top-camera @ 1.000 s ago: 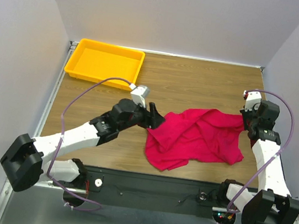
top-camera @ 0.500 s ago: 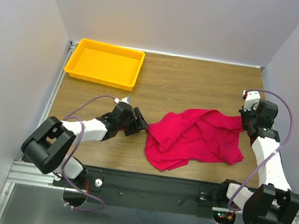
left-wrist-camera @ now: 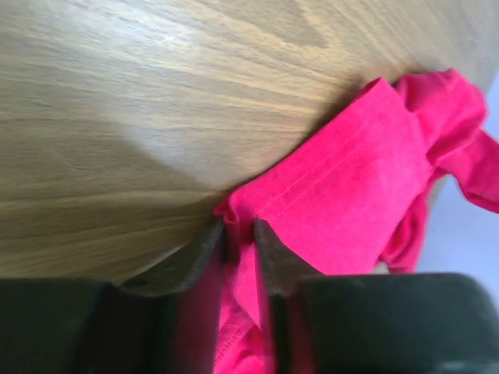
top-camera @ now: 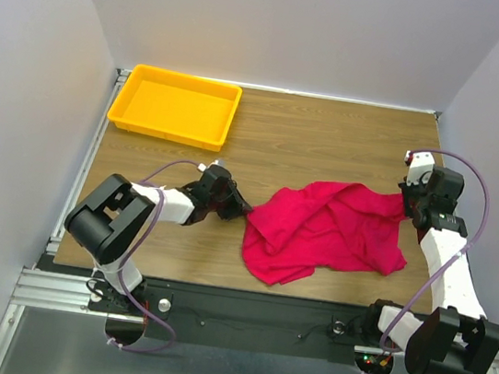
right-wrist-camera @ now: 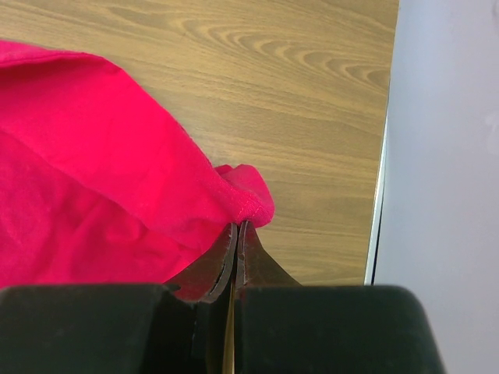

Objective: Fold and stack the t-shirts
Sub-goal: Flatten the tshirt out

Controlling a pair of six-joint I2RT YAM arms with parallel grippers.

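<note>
Left gripper (left-wrist-camera: 239, 226) pinches a hemmed edge of the t-shirt (top-camera: 327, 230) between nearly closed jaws. Right gripper (right-wrist-camera: 238, 227) is clamped tight on the opposite edge (sleeve or hem, hard to tell). Held at both ends, the crumpled t-shirt between them seems set for spreading flat on the table (top-camera: 332, 129). Count: one t-shirt, and one yellow tray (top-camera: 127, 105) well beyond the left gripper.

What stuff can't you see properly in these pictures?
- Top view: the t-shirt is crumpled, so its own folds hide the collar and any label.
- Left wrist view: cloth fills the gap of the left pincer; whether it squeezes tight cannot be told.
- Right wrist view: the right pincer grips a hem; the picture's left edge cuts off the rest of the t-shirt.
</note>
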